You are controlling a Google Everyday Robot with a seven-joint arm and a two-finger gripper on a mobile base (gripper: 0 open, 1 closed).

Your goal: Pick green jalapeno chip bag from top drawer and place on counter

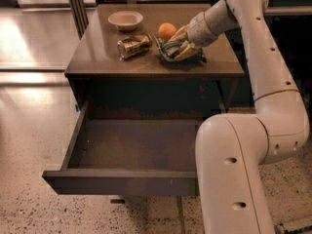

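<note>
I see the drawer (131,150) pulled open. Above it, on the counter (92,57), my gripper (175,48) rests at the bag (166,48); grasping or released, I cannot tell. The can (132,45) lies just left.

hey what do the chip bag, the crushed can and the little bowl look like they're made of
The green jalapeno chip bag, at the gripper on the counter, looks like thin foil: crumpled, with pale glints. The crushed can looks like shiny metal, dented and gold-brown. The bowl seems matte ceramic or plastic; pale and smooth, either fits.
</note>
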